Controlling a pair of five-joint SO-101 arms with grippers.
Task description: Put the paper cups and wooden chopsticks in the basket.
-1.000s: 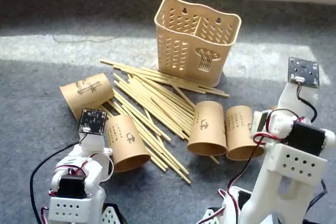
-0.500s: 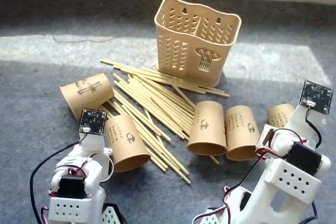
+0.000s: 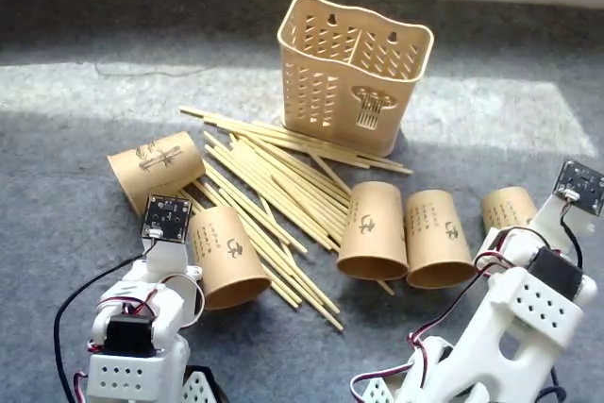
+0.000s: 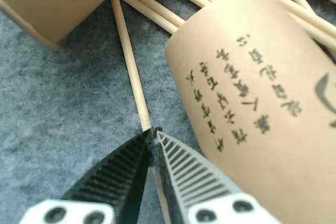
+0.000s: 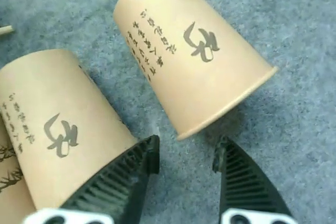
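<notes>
The tan slotted basket [image 3: 354,73] stands upright at the back. In front of it lies a spread of wooden chopsticks [image 3: 274,186], with several paper cups on their sides around it. My right gripper [image 5: 184,156] is open, just short of the rim of the rightmost cup [image 5: 194,61] [image 3: 510,207], with a second cup [image 5: 58,124] beside its finger. My left gripper [image 4: 154,135] is shut, its tips over the middle of one chopstick [image 4: 128,61] that runs under them, beside a cup [image 4: 262,98] [image 3: 226,257].
Grey carpet covers the surface. A further cup [image 3: 156,169] lies at the left, and two [image 3: 371,231] [image 3: 437,238] lie side by side in the middle. The left arm [image 3: 142,327] and right arm [image 3: 528,299] stand at the front edge.
The right arm has swung to the right and down, uncovering the rightmost cup. The left arm and all objects have stayed put.
</notes>
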